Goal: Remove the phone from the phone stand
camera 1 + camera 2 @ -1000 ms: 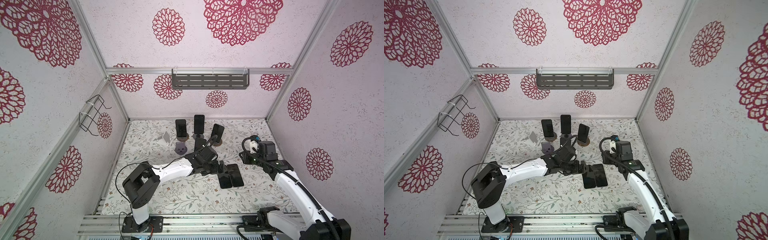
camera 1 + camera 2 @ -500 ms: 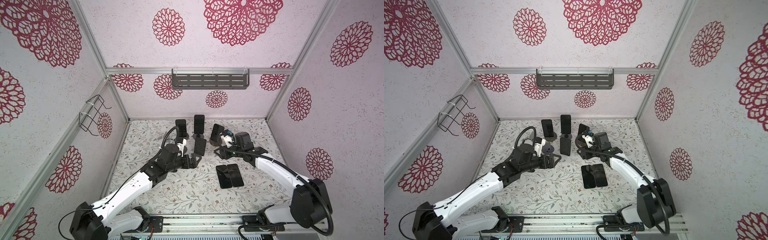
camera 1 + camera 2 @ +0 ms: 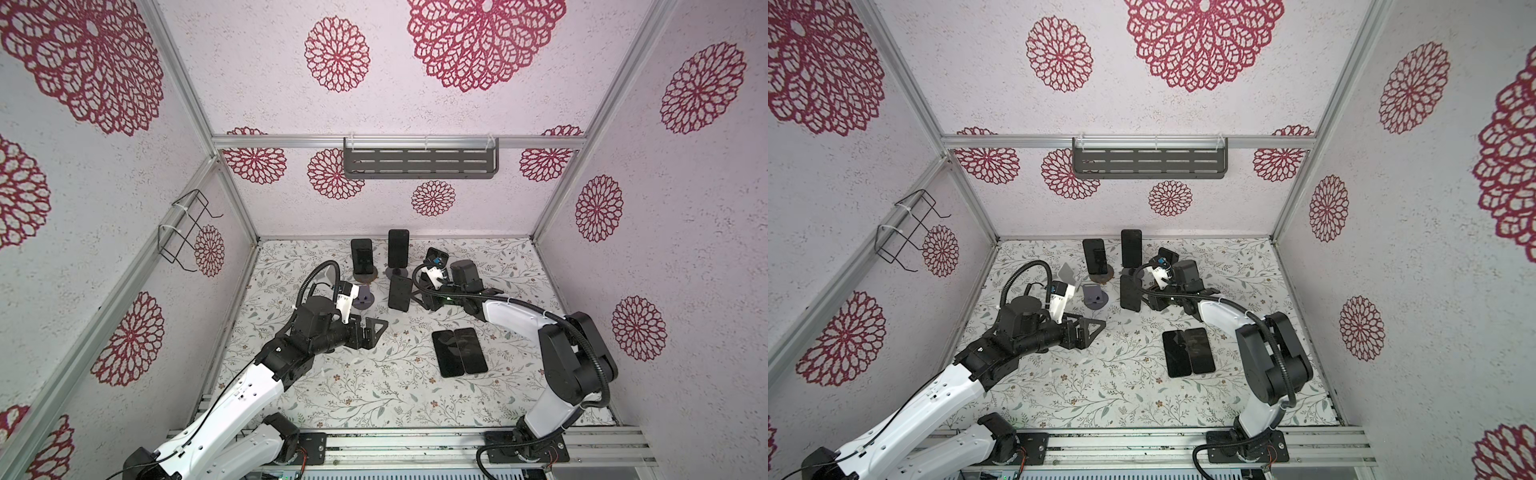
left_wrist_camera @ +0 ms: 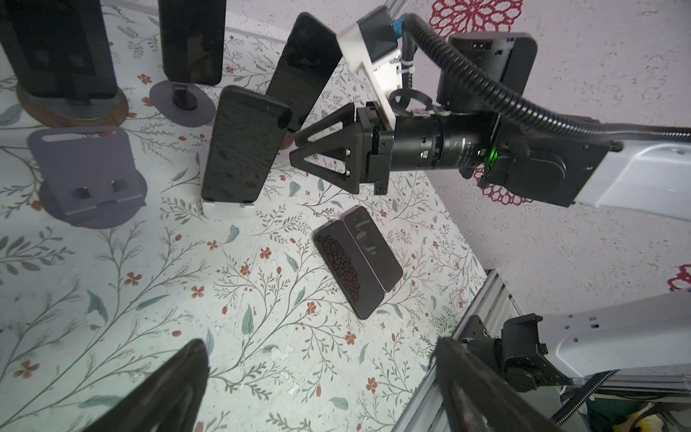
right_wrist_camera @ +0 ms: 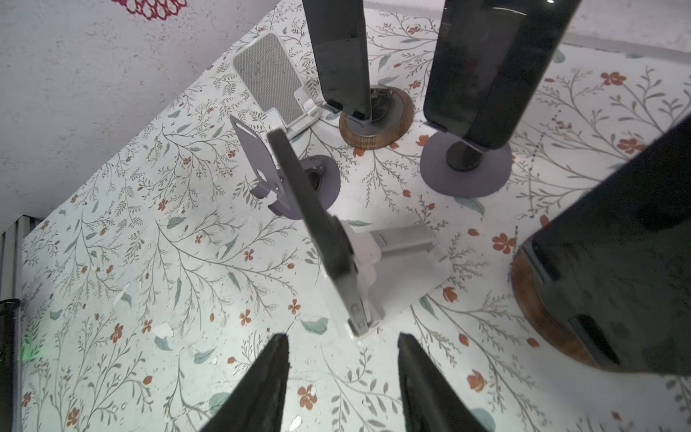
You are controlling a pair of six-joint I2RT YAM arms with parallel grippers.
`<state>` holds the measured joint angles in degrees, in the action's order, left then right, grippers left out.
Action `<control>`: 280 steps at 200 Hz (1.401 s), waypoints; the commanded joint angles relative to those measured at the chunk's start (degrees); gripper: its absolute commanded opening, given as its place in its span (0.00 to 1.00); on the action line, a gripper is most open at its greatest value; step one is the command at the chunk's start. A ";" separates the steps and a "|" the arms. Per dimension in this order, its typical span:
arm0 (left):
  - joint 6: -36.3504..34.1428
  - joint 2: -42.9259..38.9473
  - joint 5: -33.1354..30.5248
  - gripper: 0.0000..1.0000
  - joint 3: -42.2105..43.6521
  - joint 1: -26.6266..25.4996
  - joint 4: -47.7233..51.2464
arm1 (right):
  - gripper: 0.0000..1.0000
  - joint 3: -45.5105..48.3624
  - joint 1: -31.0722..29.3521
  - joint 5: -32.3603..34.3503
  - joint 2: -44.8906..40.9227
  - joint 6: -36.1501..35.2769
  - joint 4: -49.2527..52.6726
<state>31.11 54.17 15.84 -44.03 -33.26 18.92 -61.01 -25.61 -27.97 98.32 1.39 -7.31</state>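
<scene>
A black phone [image 5: 318, 232] leans on a white phone stand [image 5: 396, 258] in the middle of the floral table, seen edge-on in the right wrist view. My right gripper [image 5: 342, 342] is open just short of the phone's lower end, with nothing between its fingers. In both top views the right gripper [image 3: 417, 297] [image 3: 1152, 299] sits immediately right of that phone [image 3: 400, 292] [image 3: 1130, 293]. My left gripper [image 3: 376, 332] [image 4: 318, 355] is open and empty over bare table to the left. The left wrist view shows the phone [image 4: 243, 146] with the right gripper [image 4: 321, 149] beside it.
Other phones stand behind: one on a wooden-based stand [image 3: 361, 257], one on a grey round-based stand [image 3: 398, 249], one tilted [image 3: 436, 254] behind the right wrist. An empty purple stand [image 3: 365, 297] is left of the phone. Two phones [image 3: 459, 351] lie flat side by side near the front.
My left arm has pulled back from the two flat phones to the left. My right arm has swung in from the right side up to the phone on the white stand.
</scene>
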 commanded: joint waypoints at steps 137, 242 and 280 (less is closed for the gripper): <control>-0.26 6.73 0.55 0.99 -2.64 0.43 0.82 | 0.20 -10.60 -0.48 -7.81 7.60 -1.83 -1.62; -6.96 3.19 5.93 0.94 -1.08 0.55 -3.81 | 0.05 -15.60 -0.50 -11.44 -1.21 -4.03 16.75; -10.57 3.32 4.68 0.82 -0.79 1.73 -6.86 | 0.03 -16.66 -0.45 -8.11 -7.15 -7.44 27.44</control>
<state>25.28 57.54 19.90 -45.39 -32.75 16.25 -74.46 -26.04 -35.62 98.30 -2.39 13.61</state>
